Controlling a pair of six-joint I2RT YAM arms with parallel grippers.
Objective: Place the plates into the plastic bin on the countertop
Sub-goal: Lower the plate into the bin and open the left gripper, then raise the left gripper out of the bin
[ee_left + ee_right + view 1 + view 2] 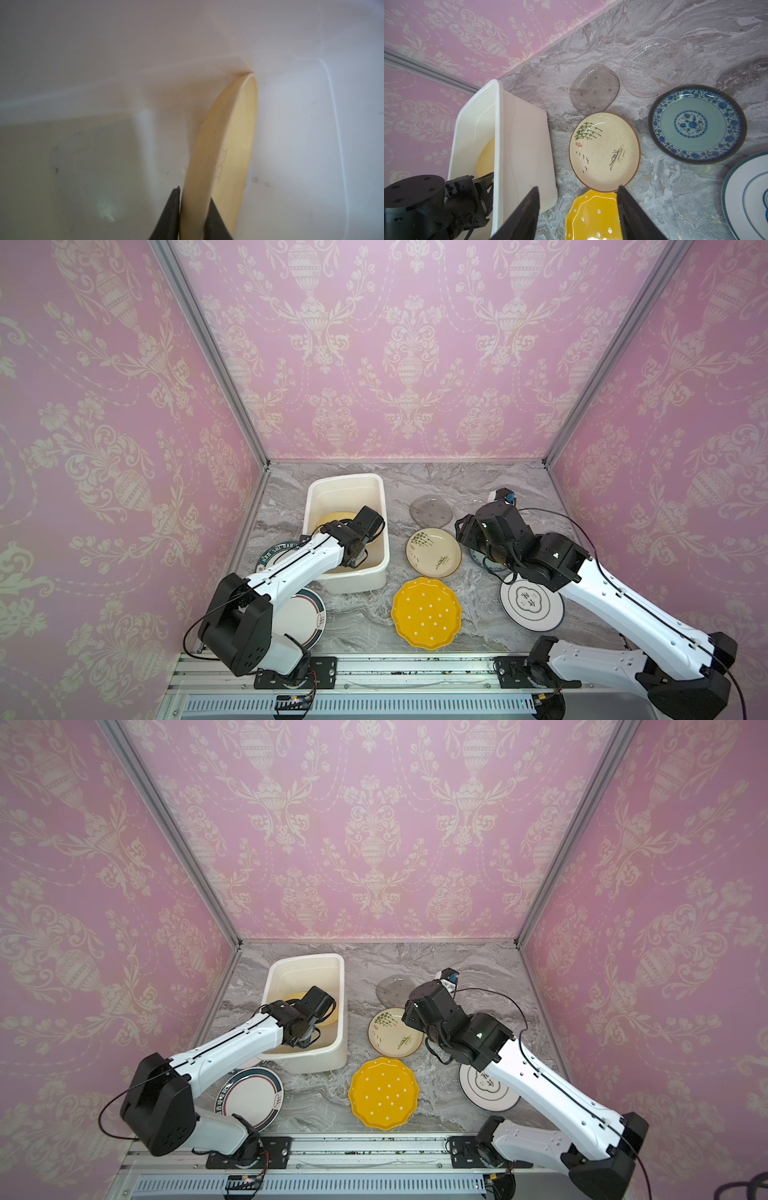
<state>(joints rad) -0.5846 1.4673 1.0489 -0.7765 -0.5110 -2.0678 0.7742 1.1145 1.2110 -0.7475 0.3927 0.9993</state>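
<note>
One pale plate (pixel 226 145) leans on edge inside the bin (pixel 311 124), straight ahead of my left jaws, which straddle its near rim — pinching or slack, I cannot tell. Right jaws hang parted, empty, over the surface (pixel 675 197).

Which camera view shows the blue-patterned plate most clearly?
The right wrist view: the blue-patterned plate lies whole and uncovered on the countertop. In both top views the right arm hides almost all of it. The left wrist view does not show it.

Plate (pixel 332 517) in bin (pixel 345 476); other plates (pixel 427 612) left, right of bin
</note>
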